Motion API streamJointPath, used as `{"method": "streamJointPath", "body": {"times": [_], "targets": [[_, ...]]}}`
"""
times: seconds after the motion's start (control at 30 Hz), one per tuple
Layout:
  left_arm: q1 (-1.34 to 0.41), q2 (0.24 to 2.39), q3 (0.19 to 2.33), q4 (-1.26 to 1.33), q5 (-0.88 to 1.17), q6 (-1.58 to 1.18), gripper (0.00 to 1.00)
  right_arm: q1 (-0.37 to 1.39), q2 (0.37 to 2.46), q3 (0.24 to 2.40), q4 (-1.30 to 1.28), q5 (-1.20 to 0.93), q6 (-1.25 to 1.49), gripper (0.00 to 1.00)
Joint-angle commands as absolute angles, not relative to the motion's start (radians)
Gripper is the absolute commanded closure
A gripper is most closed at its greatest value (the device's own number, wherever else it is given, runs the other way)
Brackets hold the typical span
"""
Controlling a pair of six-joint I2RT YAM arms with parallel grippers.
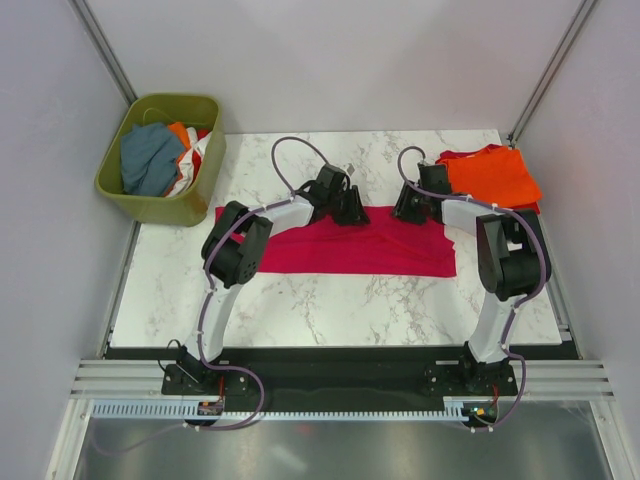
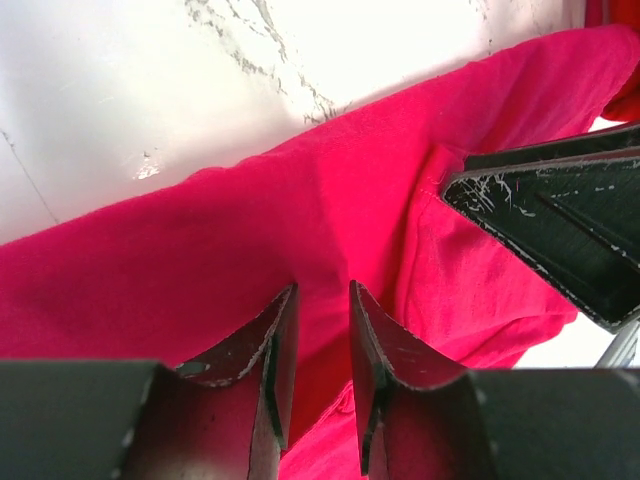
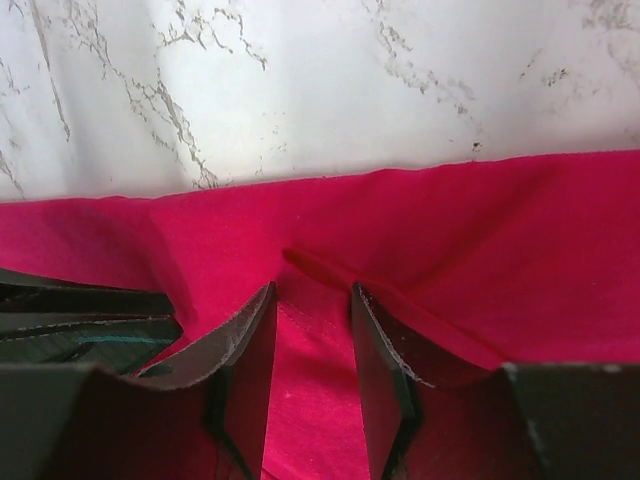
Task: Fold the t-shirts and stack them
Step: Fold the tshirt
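A magenta-pink t-shirt (image 1: pixel 340 250) lies flat as a long band across the middle of the marble table (image 1: pixel 330 300). Both grippers are down on its far edge, close together. My left gripper (image 1: pixel 352 210) (image 2: pixel 323 290) stands open with a narrow gap, and pink cloth (image 2: pixel 250 230) fills the space between its fingers. My right gripper (image 1: pixel 408 208) (image 3: pixel 313 290) is open too, over a raised crease of the same t-shirt (image 3: pixel 450 230). Each wrist view catches the other gripper at its side. A folded orange t-shirt (image 1: pixel 492 176) rests on a red one (image 1: pixel 458 156) at the far right.
An olive-green basket (image 1: pixel 118 190) sits off the table's far left corner, holding blue-grey, orange and white cloth. Grey walls close in both sides. The arm bases are bolted to the rail along the near edge.
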State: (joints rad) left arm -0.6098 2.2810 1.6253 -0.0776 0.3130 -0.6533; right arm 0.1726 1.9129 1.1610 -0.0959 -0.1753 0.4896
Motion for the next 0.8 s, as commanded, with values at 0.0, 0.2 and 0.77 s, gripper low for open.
{"method": "streamJointPath", "body": {"times": [0.0, 0.2, 0.77], "targets": [[-0.604, 2.307, 1.651, -0.117, 0.325, -0.681, 0.66, 0.189, 1.917, 1.200, -0.143, -0.143, 0.456, 0.57], [-0.603, 2.315, 1.655, -0.118, 0.327, -0.681, 0.66, 0.216, 1.902, 1.193, -0.192, -0.175, 0.449, 0.58], [-0.597, 2.310, 1.660, -0.118, 0.325, -0.676, 0.67, 0.288, 1.317, 0.744, -0.219, -0.518, 0.528, 0.55]]}}
